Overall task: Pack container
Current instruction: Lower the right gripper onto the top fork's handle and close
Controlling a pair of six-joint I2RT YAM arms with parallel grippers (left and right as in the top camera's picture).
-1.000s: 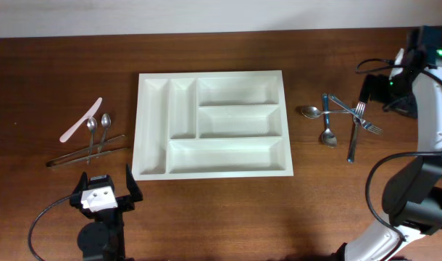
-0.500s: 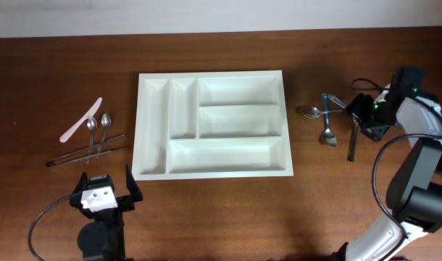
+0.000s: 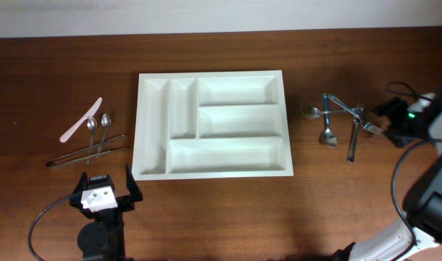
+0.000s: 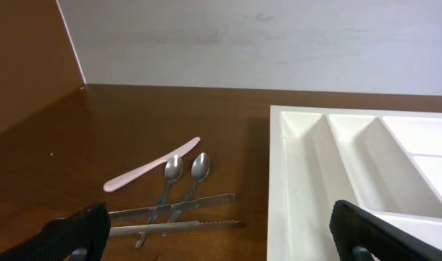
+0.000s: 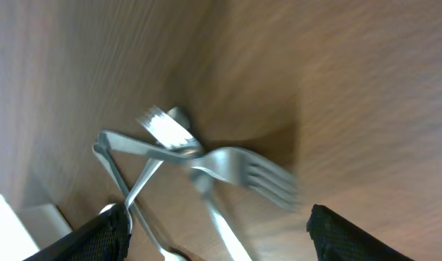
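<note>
Right arm has swung down from the far corner; right gripper (image 3: 390, 125) now sits low beside the cutlery, jaws apart, nothing held.
Fork (image 5: 243, 170) lies just ahead of the open jaws, crossed over a second fork (image 5: 163, 130) and touching it; wrist view blurred. Container (image 3: 210, 75) is mid-table, well apart to the left, all compartments bare. Left gripper (image 3: 105, 190) is parked wide open at the near edge. Step judged: approach for the first pick. Next move calls for closing on one handle and lifting it free of the tangle.
</note>
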